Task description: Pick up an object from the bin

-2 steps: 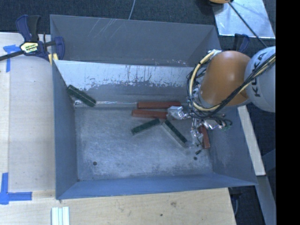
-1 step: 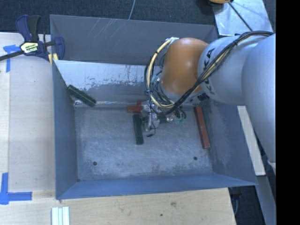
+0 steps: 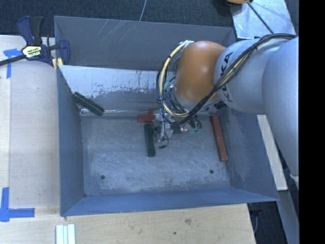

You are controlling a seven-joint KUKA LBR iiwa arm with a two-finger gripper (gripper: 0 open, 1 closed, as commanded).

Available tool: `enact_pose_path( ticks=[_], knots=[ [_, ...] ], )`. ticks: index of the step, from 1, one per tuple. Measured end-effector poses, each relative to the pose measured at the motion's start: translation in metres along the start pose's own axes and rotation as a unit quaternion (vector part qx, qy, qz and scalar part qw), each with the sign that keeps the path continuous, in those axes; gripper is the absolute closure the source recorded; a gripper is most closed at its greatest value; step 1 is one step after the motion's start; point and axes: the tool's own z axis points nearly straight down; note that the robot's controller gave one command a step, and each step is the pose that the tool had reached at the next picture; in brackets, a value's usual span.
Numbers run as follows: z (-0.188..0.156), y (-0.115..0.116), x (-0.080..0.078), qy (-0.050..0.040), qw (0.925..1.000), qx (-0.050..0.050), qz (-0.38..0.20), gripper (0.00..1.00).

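My gripper [image 3: 163, 134] hangs low over the middle of the bin, under the arm's orange cover. Just to its left lies a dark green bar [image 3: 150, 140], pointing towards the front wall. I cannot tell whether they touch. A small red piece [image 3: 145, 118] lies behind the bar, near the back wall. A small green thing [image 3: 196, 126] shows at the gripper's right, partly hidden by cables.
A reddish-brown stick [image 3: 219, 138] lies along the right wall. A dark block [image 3: 87, 103] leans in the back left corner. The arm and its cables cover the back right of the bin. The front floor is bare.
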Motion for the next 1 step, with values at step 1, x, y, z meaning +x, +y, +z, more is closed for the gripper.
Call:
enact_pose_path(
  ticks=[1],
  knots=[
    [-0.1325, -0.0060, 0.0059, -0.0022, 0.9797, 0.001, -0.201, 1.00]
  ],
)
